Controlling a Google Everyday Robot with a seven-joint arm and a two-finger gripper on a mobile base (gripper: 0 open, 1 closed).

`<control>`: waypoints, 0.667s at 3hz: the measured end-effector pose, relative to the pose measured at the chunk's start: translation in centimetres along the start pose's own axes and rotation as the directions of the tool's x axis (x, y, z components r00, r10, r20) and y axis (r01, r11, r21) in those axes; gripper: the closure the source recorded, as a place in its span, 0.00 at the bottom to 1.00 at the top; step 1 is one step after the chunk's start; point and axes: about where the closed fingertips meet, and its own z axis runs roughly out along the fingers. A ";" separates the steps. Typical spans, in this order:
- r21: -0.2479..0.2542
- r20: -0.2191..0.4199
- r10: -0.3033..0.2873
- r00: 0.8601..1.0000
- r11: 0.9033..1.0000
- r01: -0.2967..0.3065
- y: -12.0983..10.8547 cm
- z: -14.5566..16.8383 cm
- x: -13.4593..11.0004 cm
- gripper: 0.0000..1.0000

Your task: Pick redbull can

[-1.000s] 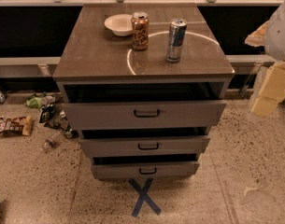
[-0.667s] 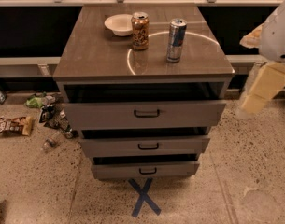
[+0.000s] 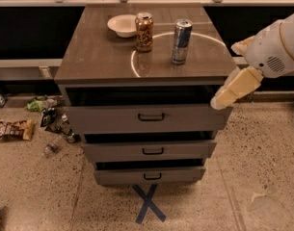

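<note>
Speckled flooring, littered with wrappers [image 3: 14, 129] far left of the claw, surrounds a drawer cabinet [image 3: 98, 64]. The can [image 3: 181, 41] stands upright on its top, up and left of the claw [image 3: 234, 88]. The claw hangs off the cabinet's right edge, well apart from the can and grasping nothing, whether spread or clenched I cannot tell. Beyond the can stand a brown can [image 3: 143, 31] and a bowl [image 3: 122, 25], so the claw-facing side probably suits the approach.

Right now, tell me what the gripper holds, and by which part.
Nothing. The gripper hangs off the right edge of the cabinet, apart from the redbull can, which stands untouched on top.
</note>
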 end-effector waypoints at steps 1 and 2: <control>0.040 0.158 0.110 0.981 0.992 -0.118 -2.0 2.0 0.9 0.00; 0.114 0.304 0.151 0.941 0.974 -0.193 -4.2 2.4 1.3 0.00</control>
